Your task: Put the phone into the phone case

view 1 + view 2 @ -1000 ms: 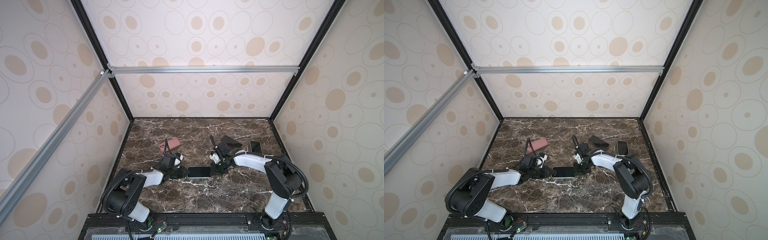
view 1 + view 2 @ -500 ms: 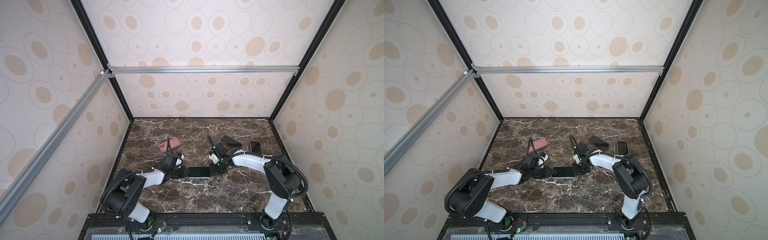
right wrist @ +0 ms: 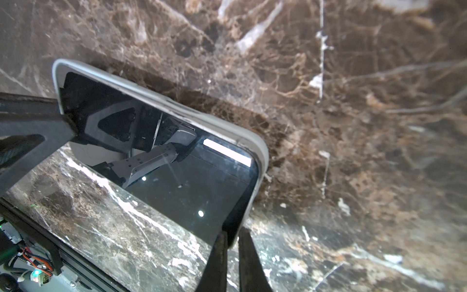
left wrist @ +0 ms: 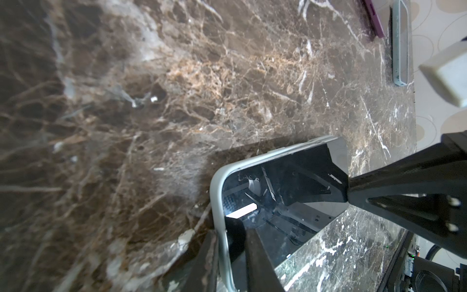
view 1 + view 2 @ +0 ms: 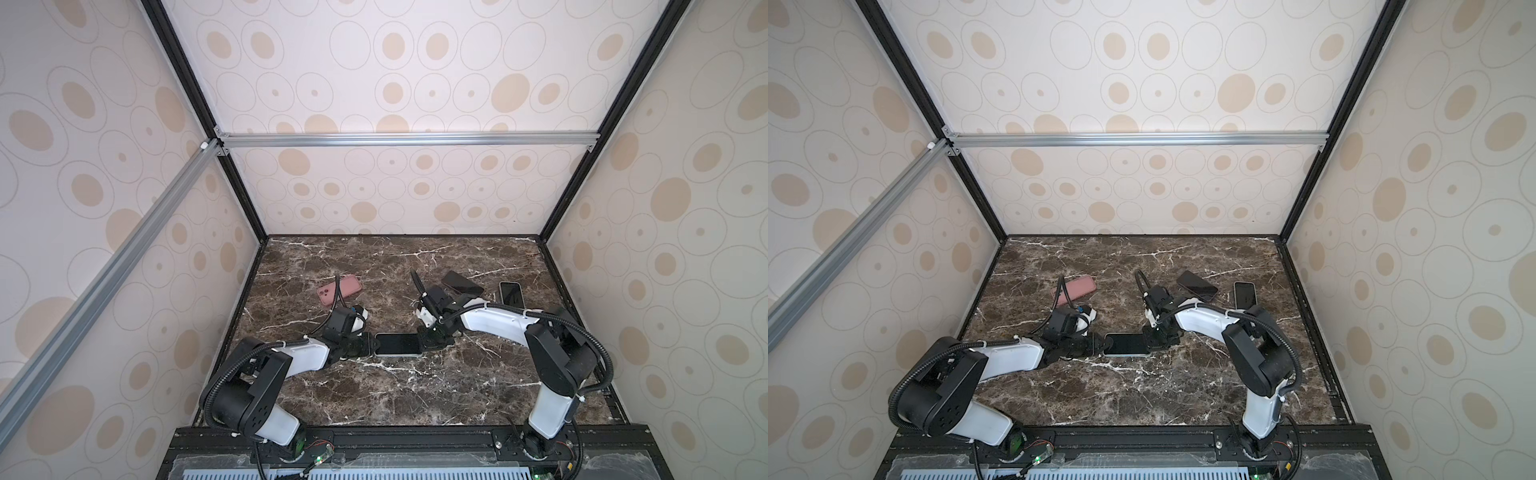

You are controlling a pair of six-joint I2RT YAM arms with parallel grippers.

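— Where is the black glass-fronted rectangular phone (image 5: pixel 398 343) lying?
— It is lying flat, screen up, on the brown white-veined marble tabletop (image 5: pixel 374 399), near the front middle in both top views, directly between the two arms. The pale grey rubbery phone case (image 4: pixel 214 192) is wrapping round its back long edge and its two short ends, but not over its front long edge.
— What is the left gripper (image 4: pixel 225 239) doing?
— It is reaching in low from the left and clamping one short end of the phone case. One black finger (image 4: pixel 256 255) is lying over the screen and its partner is sitting outside the rim, with the rim between them.
— And the right gripper (image 3: pixel 232 235)?
— It is pinching the opposite short end near a corner. Its two fingers are standing almost together, with just the thin edge of the phone case between them.
— Is anything else sitting on the marble?
— A pink rounded rectangular item (image 5: pixel 338 289) is lying behind the left arm. A dark slab-shaped handset (image 5: pixel 462 283) and a pale-rimmed dark-screened handset (image 5: pixel 511 293) are lying behind the right arm. None of them is touching the phone.
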